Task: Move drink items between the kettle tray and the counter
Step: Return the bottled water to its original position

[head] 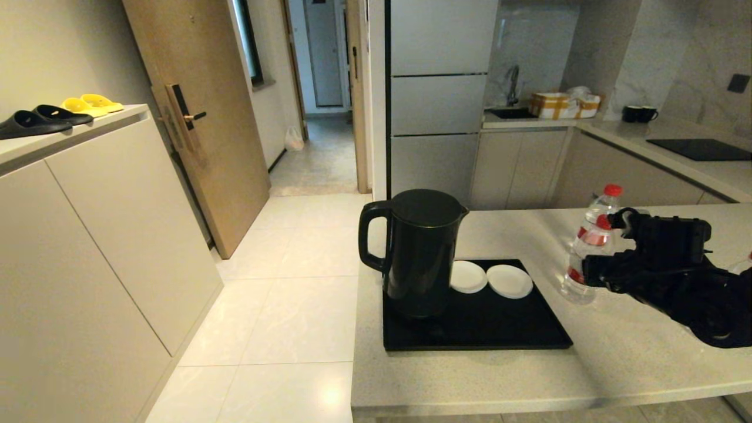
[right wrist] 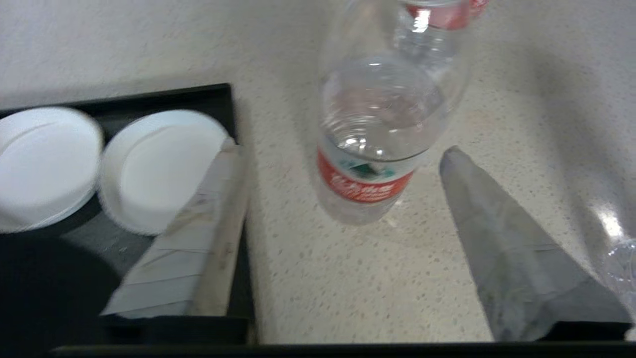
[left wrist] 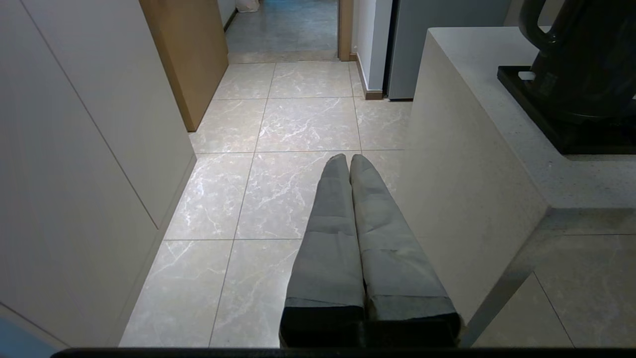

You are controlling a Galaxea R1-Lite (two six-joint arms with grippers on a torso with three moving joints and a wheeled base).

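Observation:
Two small clear water bottles with red caps stand on the beige counter [head: 470,376], right of the black kettle tray [head: 487,332]: a near bottle [head: 581,264] and one behind it [head: 605,202]. A third bottle [head: 745,262] peeks out at the far right edge. My right gripper [head: 593,271] is open beside the near bottle [right wrist: 370,144], which stands just past the fingertips [right wrist: 449,154], untouched. One finger hangs over the tray's corner [right wrist: 226,99]. My left gripper [left wrist: 349,160] is shut on nothing, high over the floor beside the counter's end.
A black kettle [head: 420,252] and two white saucers [head: 468,276] [head: 509,281] sit on the tray. A cabinet with slippers [head: 53,114] stands at the left across tiled floor. Black mugs [head: 639,113] and a cooktop [head: 699,148] are on the far worktop.

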